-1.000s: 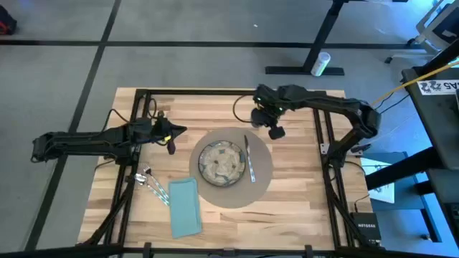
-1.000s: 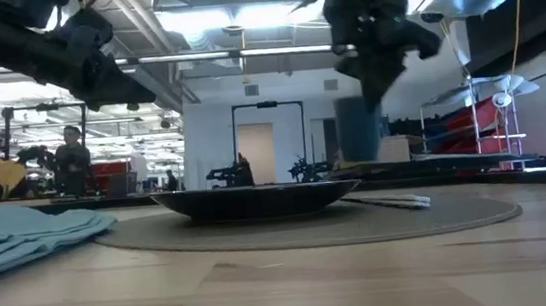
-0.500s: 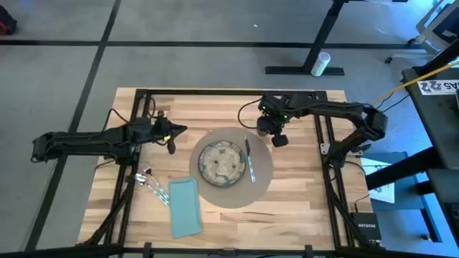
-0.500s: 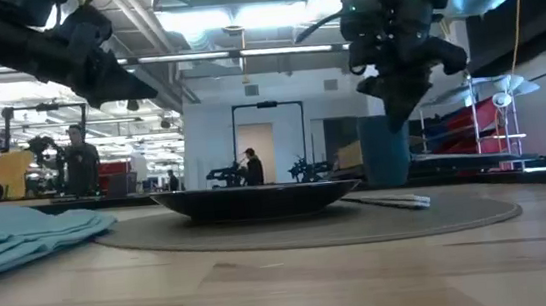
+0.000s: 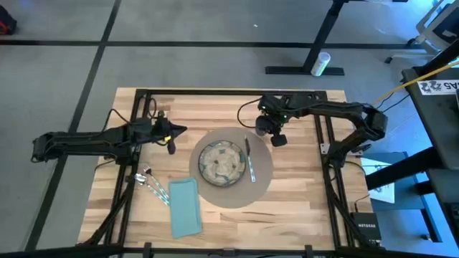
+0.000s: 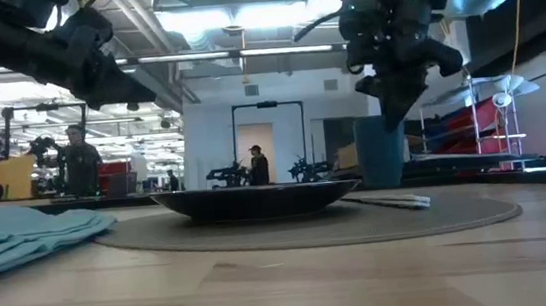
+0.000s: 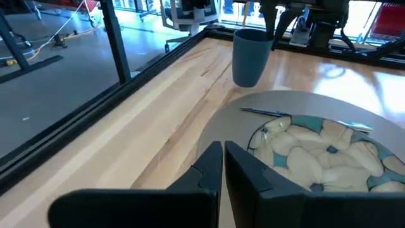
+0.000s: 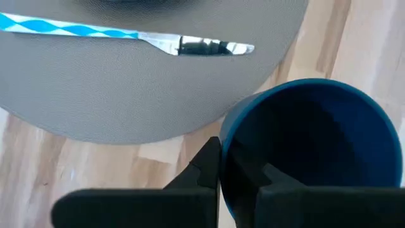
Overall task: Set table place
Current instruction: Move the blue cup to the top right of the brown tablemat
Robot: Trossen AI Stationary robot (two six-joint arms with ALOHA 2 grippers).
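Observation:
The round grey-brown placemat (image 5: 262, 179) lies mid-table with the speckled plate (image 5: 221, 163) on it and a knife (image 5: 249, 161) to the plate's right. The teal napkin (image 5: 184, 206) lies on the wood to the mat's near left, with the fork and spoon (image 5: 149, 180) beside it. The dark-blue cup (image 5: 278, 139) stands just off the mat's far-right edge, and my right gripper (image 5: 271, 129) is shut on it. My left gripper (image 5: 176, 136) hovers shut left of the mat, holding nothing. My right gripper has the cup's rim (image 8: 226, 130) on the side toward the mat. One finger (image 8: 269, 180) is inside the cup and the other (image 8: 201, 170) is outside, coming from above and pointing down. The cup (image 6: 382, 153) is about upright, its base at the table top beside the mat.
Black frame bars (image 5: 323, 154) run along the table's left and right sides near both arms. Bare wood (image 5: 301, 208) shows at the near right. A person (image 6: 78, 162) stands in the room far behind the table.
My right gripper has come down with the cup and moved a little toward the near-right. The cup was lifted a second ago and now sits low at the mat's far-right edge. It has kept still for the last half second.

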